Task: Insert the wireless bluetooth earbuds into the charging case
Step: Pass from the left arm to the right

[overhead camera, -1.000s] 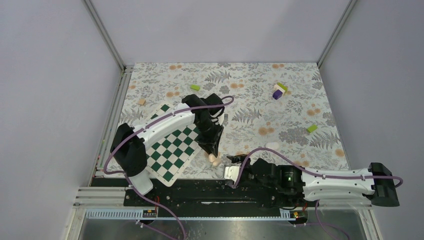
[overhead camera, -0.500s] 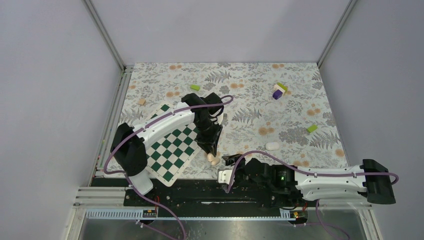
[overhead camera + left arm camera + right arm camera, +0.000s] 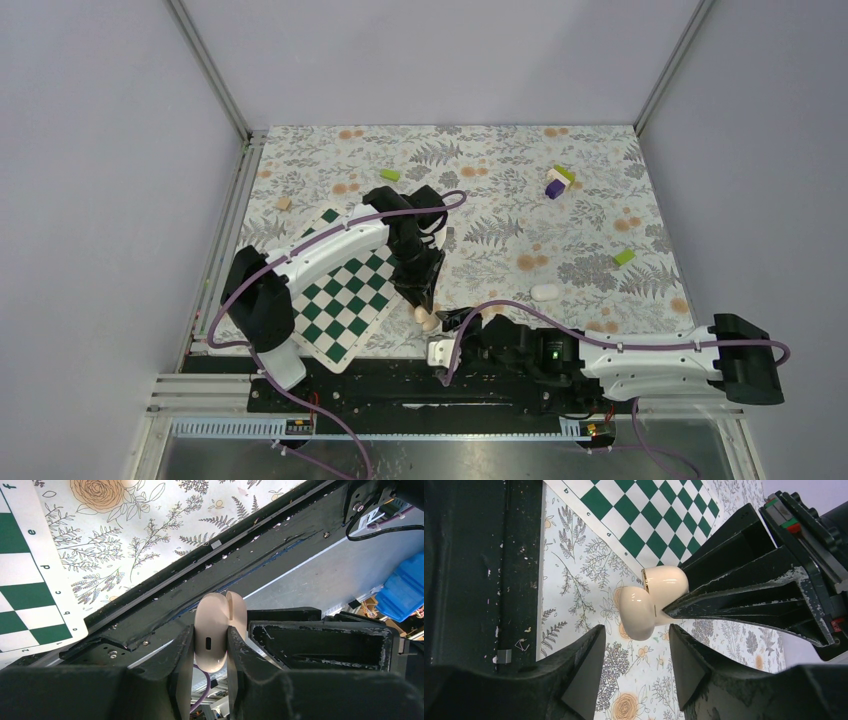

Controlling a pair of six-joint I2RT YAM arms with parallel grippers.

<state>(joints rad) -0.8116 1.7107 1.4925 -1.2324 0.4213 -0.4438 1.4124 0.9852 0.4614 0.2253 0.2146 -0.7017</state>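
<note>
the left claw point(image 3: 210, 641) is pinching the charging case point(image 3: 216, 622) on edge, just above the near rim of the tabletop point(image 3: 500, 160), beside the chessboard point(image 3: 345, 300). the right claw point(image 3: 634, 639) is hanging open, holding nothing, with the case held straight ahead of its gap (the two cream halves are splaying slightly). what may be an earbud point(image 3: 545, 292) is lying nearer the right arm.

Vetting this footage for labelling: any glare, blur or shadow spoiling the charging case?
Left wrist: charging case sharp, evenly lit. Right wrist: crisp, small glossy highlights, no washout. Top external: soft even light, faint shadows, but the case is tiny there.
</note>
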